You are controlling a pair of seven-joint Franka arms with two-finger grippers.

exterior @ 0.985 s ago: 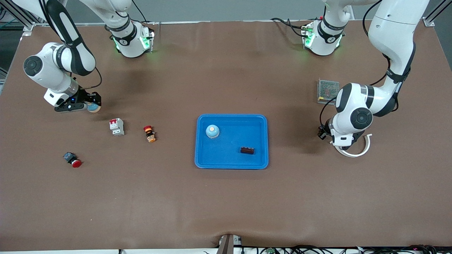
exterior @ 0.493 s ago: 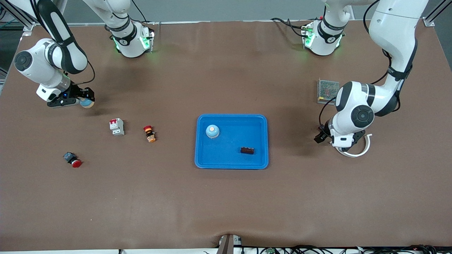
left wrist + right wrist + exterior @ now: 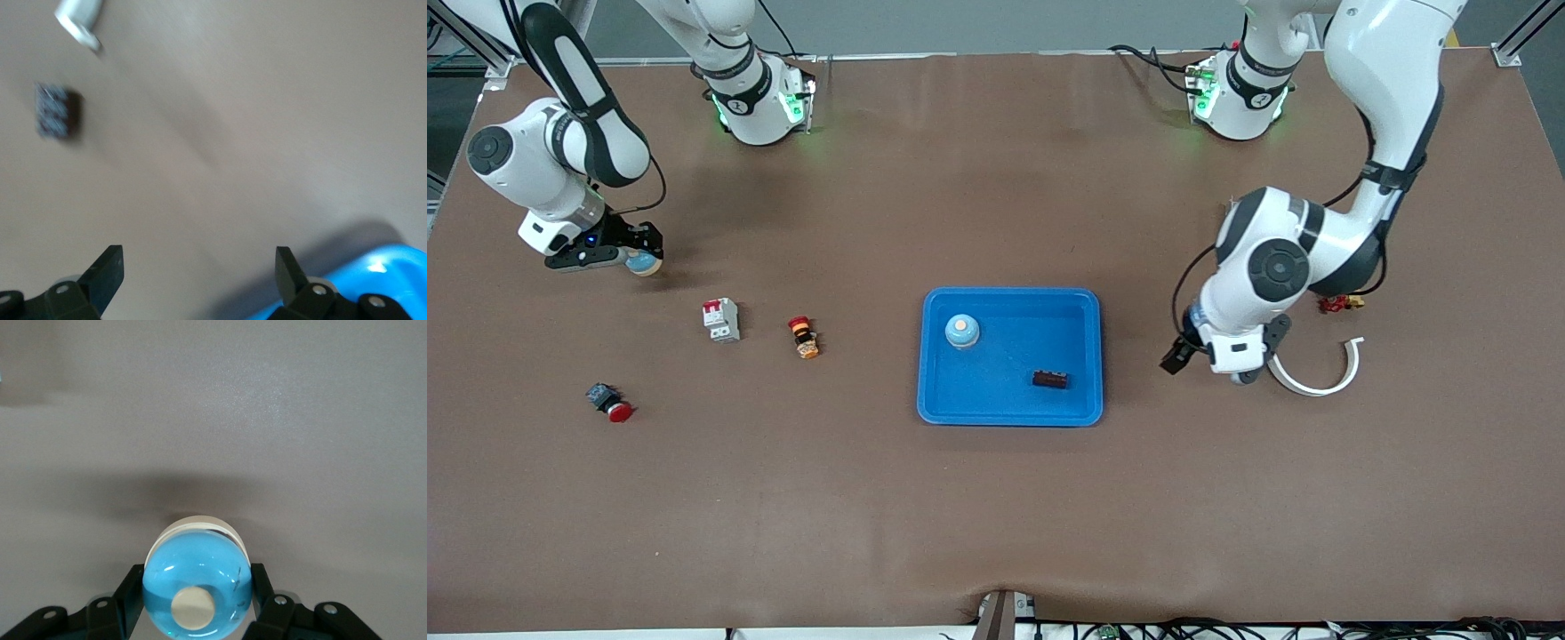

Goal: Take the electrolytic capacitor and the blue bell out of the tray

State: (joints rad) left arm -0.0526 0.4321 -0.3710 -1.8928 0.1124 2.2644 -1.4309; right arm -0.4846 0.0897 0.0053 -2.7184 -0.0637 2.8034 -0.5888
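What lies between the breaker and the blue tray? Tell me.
In the front view, one small red-capped push button stands between the white breaker and the blue tray; otherwise bare brown table.

Bare desk (image 3: 996, 516) nearer the camera than the tray (image 3: 934, 391). Breaker (image 3: 721, 320), two buttons (image 3: 804, 337) (image 3: 609, 403) crowd the right arm's end; white arc (image 3: 1325, 384) lies by the left gripper (image 3: 1196, 356).
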